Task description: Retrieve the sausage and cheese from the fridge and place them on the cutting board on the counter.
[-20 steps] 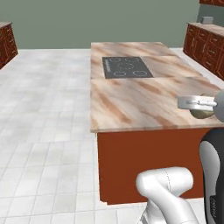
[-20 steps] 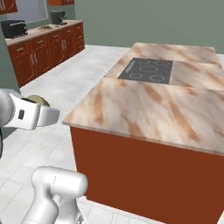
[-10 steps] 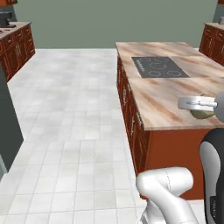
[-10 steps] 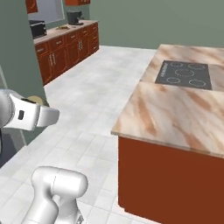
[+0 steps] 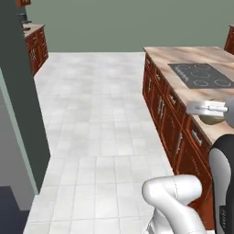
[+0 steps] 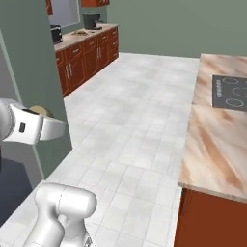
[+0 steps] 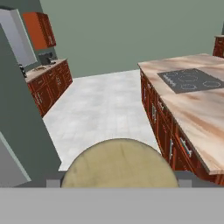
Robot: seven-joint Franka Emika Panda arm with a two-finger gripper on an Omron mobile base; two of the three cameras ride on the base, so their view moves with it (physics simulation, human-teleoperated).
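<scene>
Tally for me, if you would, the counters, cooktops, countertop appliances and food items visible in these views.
Counters: 2 (island, wall run)
Cooktops: 1
Dark countertop appliances: 2
Cheese chunks: 1
Total: 6

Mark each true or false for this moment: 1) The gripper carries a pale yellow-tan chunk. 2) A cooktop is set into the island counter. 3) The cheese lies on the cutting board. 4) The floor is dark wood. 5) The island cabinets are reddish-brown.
1) True: the cheese sits in the gripper.
2) True: the black cooktop is in the counter.
3) False: it is in the gripper, above the floor.
4) False: the floor is pale tile.
5) True: the cabinets are reddish-brown.
</scene>
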